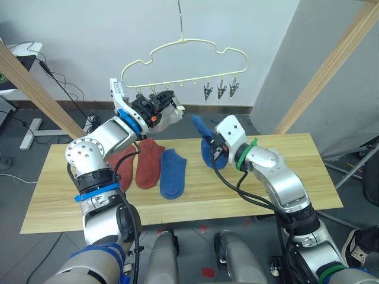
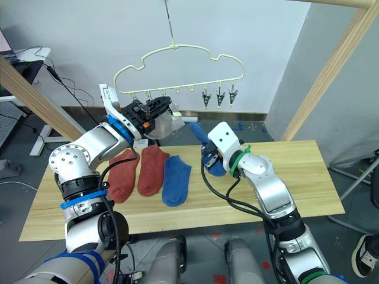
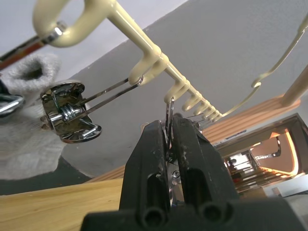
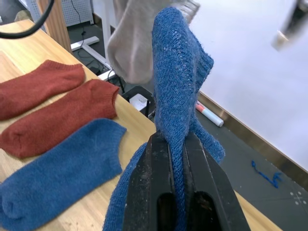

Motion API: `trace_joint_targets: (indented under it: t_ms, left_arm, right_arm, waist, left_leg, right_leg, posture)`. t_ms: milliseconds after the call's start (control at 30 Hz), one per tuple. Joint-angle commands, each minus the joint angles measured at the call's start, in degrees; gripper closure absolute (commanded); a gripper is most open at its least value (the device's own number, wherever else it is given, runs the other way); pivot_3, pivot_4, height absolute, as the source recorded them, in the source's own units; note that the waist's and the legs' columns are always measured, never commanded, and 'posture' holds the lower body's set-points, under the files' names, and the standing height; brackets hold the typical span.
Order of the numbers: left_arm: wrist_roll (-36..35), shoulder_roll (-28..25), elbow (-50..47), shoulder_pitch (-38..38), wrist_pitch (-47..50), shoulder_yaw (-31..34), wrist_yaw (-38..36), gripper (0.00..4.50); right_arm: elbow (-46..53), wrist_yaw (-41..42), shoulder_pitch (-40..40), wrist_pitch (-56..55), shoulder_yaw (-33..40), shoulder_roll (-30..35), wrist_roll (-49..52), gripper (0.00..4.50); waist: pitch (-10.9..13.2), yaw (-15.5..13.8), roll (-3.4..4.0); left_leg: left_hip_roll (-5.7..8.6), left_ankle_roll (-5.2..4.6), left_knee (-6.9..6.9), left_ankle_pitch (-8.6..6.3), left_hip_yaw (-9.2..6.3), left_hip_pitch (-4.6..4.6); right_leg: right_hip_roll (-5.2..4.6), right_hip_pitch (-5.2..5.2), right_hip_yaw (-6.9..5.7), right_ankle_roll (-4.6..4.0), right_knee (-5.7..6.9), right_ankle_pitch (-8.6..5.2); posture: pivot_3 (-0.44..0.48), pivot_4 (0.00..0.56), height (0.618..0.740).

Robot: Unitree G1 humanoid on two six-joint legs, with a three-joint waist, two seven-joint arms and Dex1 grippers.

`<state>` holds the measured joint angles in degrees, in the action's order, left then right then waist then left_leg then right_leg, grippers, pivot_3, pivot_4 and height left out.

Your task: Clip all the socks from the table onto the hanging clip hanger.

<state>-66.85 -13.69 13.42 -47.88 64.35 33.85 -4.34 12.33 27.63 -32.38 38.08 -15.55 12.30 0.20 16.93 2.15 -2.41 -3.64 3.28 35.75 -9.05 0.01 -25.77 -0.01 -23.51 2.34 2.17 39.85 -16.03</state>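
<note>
While the left gripper [image 3: 169,137] is closed on a metal clip [image 3: 169,115] of the clip hanger [image 1: 183,41] at upper centre, the blue sock [image 4: 178,72] is held upright, pinched in the closed right gripper [image 4: 177,144], just right of and below that clip.
</note>
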Motion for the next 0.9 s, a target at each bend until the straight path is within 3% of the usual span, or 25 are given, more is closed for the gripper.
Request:
trace_joint_targets:
  t_ms: [33, 633, 867, 900]
  left_arm:
    - [-1.37, -0.42, -1.22, 0.09, 0.16, -0.79, 0.41, 4.5]
    - [-2.84, -1.11, -3.08, 2.19, -0.14, -2.45, 0.83, 4.5]
    - [1.92, -3.72, -6.43, 3.94, -3.41, -7.54, -4.93, 4.5]
    - [1.43, -3.59, -6.41, 4.07, -4.03, -6.93, -4.83, 4.18]
  right_arm:
    - [2.27, -0.58, -1.45, 0.19, -0.69, -0.88, 0.0, 4.45]
    - [-0.6, -0.96, -6.3, -0.95, -3.51, -2.69, -1.59, 4.45]
    - [-2.28, -1.51, -7.98, -0.92, -3.65, -3.66, -1.89, 4.45]
    - [-2.62, -1.52, -7.94, -0.95, -3.52, -3.67, -1.77, 4.48]
  waist:
    - [0.0, -0.01, 0.0]
    - [0.01, -0.12, 0.0]
    - [0.01, -0.22, 0.0]
    - [0.01, -0.25, 0.0]
  left_leg:
    - [0.0, 0.0, 0.0, 0.0, -0.01, 0.0]
    - [-0.01, 0.01, -0.26, 0.0, -0.01, -0.02]
    - [-0.02, 0.01, -0.72, 0.0, 0.03, -0.01]
    - [-0.01, 0.02, -0.79, 0.0, 0.03, -0.02]
  right_leg:
    - [0.0, 0.0, -0.01, 0.0, 0.0, 0.0]
    - [-0.01, -0.02, -0.02, -0.01, -0.28, 0.01]
    - [-0.02, -0.03, -0.05, -0.14, -0.73, 0.08]
    - [-0.03, -0.02, -0.05, -0.22, -0.79, 0.13]
  posture:
    - [-0.034, 0.27, 0.74]
    - [-0.021, 0.286, 0.74]
    - [-0.02, 0.285, 0.74]
    - [-0.02, 0.285, 0.74]
